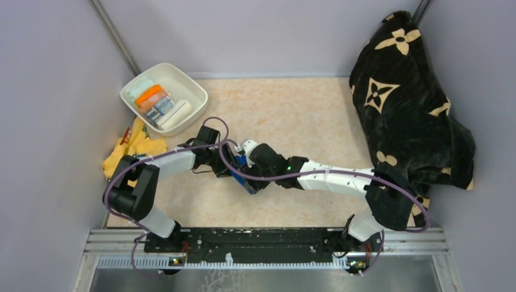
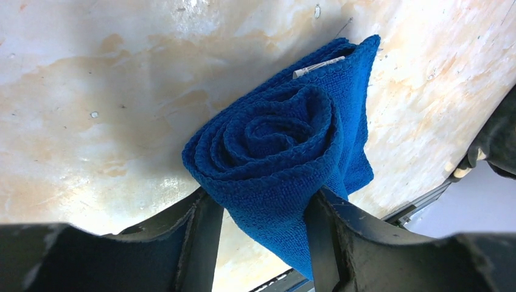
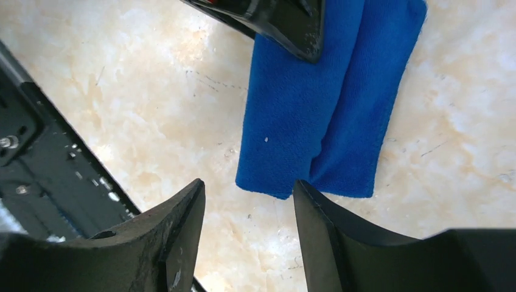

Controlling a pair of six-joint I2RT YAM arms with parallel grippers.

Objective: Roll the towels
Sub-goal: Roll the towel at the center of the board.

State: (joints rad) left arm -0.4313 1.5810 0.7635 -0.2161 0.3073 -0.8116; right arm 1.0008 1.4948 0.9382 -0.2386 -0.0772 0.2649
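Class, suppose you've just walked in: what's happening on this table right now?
Towel rolling is under way. The left end effector grips the blue towel, partly wound into a roll, at mid-table. The right end effector is open beside it, holding nothing. Other rolled towels lie in the white tub.

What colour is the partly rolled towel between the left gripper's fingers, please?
The partly rolled terry towel is royal blue; left wrist view.
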